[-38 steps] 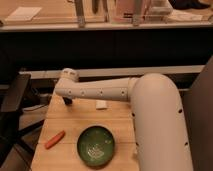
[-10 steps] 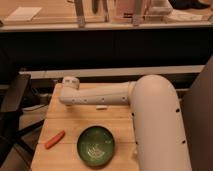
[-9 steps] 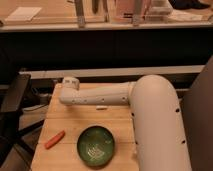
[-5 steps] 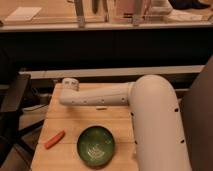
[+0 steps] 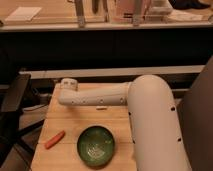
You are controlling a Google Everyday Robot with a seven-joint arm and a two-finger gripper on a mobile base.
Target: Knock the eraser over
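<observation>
My white arm (image 5: 100,95) reaches left across the wooden table (image 5: 75,122), and its end joint (image 5: 68,86) sits over the table's back left corner. The gripper lies beyond that joint, hidden from this view. The eraser, a small dark block, does not show; it may be behind the arm. A small pale flat piece (image 5: 101,108) peeks out just under the forearm near the middle of the table.
A green bowl (image 5: 96,146) sits at the table's front centre. An orange marker-like stick (image 5: 54,140) lies at the front left. A dark chair (image 5: 12,100) stands left of the table. My wide white arm base (image 5: 155,130) covers the table's right side.
Since the earliest frame the arm's end has shifted slightly right and lower over the back left of the table. Over the last second it has barely moved.
</observation>
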